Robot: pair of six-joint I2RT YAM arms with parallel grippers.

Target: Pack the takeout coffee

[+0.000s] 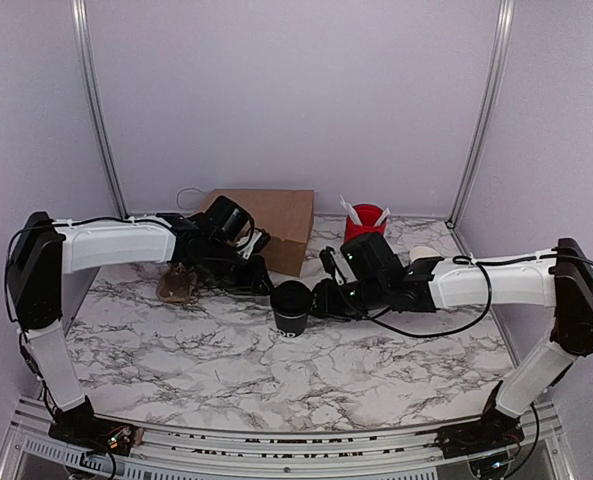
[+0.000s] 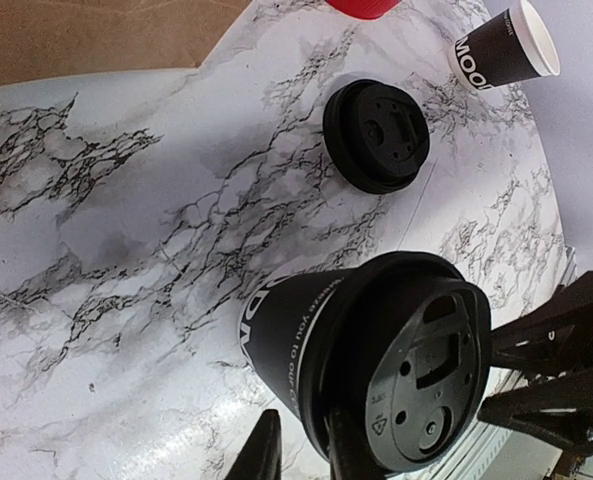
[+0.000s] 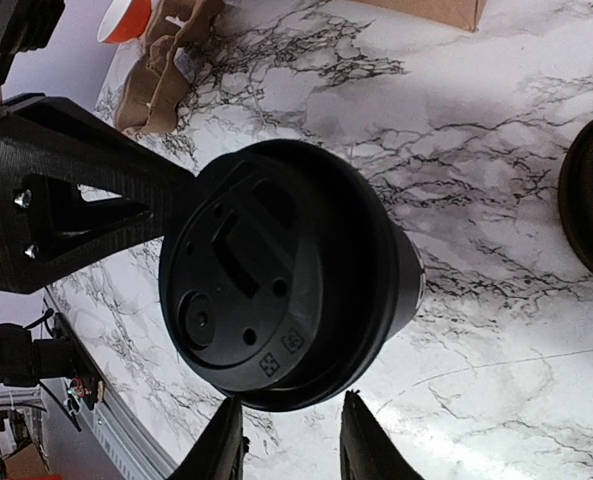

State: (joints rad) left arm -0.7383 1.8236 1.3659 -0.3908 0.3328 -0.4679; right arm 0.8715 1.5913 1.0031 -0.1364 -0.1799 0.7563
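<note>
Takeout coffee cup [image 1: 291,308] stands upright mid-table on the marble table [image 1: 376,370], in front of the brown paper bag [image 1: 271,215]. It is black with white lettering on the side and has a fitted lid [image 3: 246,280] on top.

Left pincer [image 2: 301,455] comes at the cup from the left. Its fingers [image 2: 263,455] stand only a narrow gap apart. The other finger overlaps the cup wall right at the lid rim. The right wrist view shows this pincer's black truss finger meeting the lid's edge. Cannot tell whether it is pinching the rim or just resting against it.

Right pincer [image 3: 291,440] is at the cup's right side. Its jaws are apart, with bare marble showing in the gap and nothing between them. The fingertips reach up to the lid rim, touching it or just beside it; I can't tell which. The gap is narrower than the lid.

Spare lid [image 2: 376,135] lies flat on the marble behind the cup, apart from it. Second black cup [image 2: 501,45] sits further back right, open, with a white inside. Red cup [image 1: 364,222] holds white sticks at back, just right of the bag. Cardboard carrier [image 1: 179,285] is on the left, under the left arm.
</note>
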